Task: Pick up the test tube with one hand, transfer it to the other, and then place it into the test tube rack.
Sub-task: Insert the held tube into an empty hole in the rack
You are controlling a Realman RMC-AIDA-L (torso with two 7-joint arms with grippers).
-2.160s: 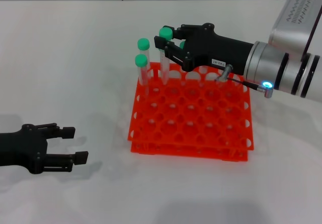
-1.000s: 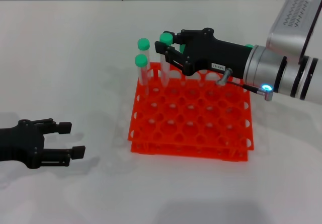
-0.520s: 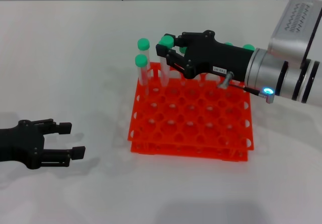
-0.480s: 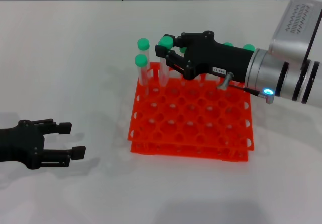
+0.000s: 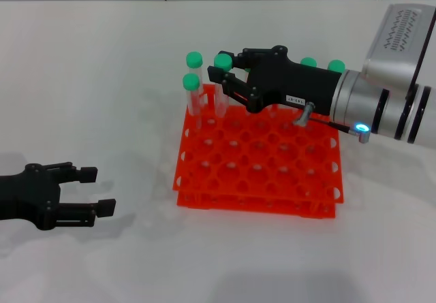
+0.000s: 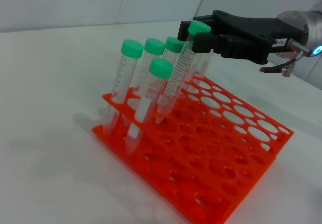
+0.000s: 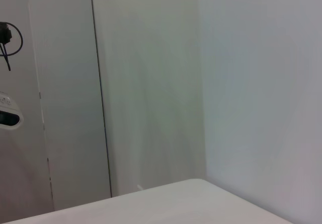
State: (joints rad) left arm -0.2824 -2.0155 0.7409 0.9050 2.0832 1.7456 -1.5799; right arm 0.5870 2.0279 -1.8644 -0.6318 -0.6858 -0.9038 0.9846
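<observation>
The test tube (image 5: 221, 78), clear with a green cap, stands tilted in a back-row hole of the orange-red test tube rack (image 5: 259, 160). My right gripper (image 5: 227, 70), the one with the white label, reaches over the rack's back edge. It is closed, its fingers holding the tube just under the cap. The left wrist view shows the same tube (image 6: 180, 78) leaning between those fingers (image 6: 201, 44), its tip down in the rack (image 6: 216, 153). My left gripper (image 5: 99, 190) hangs open and empty above the table at the lower left.
Two more green-capped tubes (image 5: 193, 85) stand at the rack's back left corner, and two green caps (image 5: 321, 63) show behind my right arm. The right wrist view shows pale walls and panels, a white table corner and part of a device with a cable.
My right gripper has lowered the tube into the rack's back row. My left gripper has drawn back a little toward the left edge.
</observation>
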